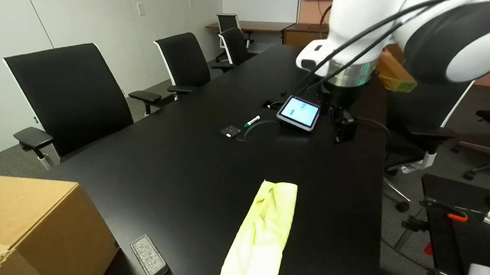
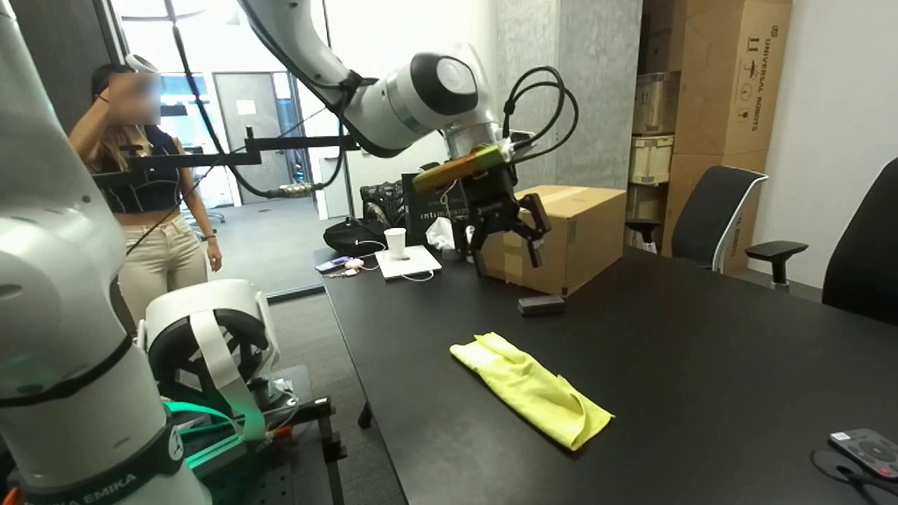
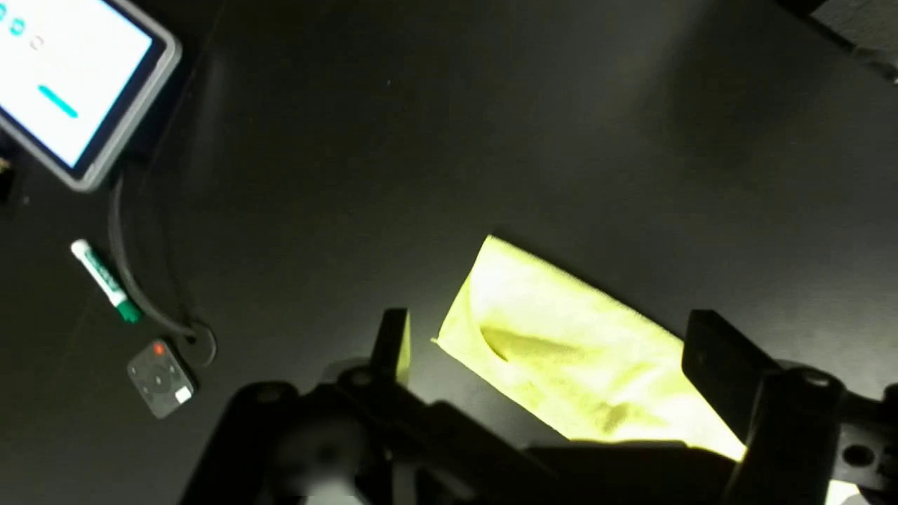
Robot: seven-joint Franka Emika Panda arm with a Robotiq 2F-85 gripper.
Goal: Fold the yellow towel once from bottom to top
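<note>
We see the towel [image 2: 531, 391] lying creased on the counter [image 2: 673, 358]; our tool [image 2: 508, 261] hangs clear of both, jaws spread apart.

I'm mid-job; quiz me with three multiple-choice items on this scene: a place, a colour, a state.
1. The towel, relative to the table: A) underneath B) on top C) hanging over its edge
2. Colour of the marker cap: A) red B) blue C) green
3. The gripper: A) open B) shut, empty C) shut on the towel

1: B, the towel lies wholly on it in an exterior view.
2: C, green in the wrist view.
3: A, its fingers stand apart in the wrist view.
</note>
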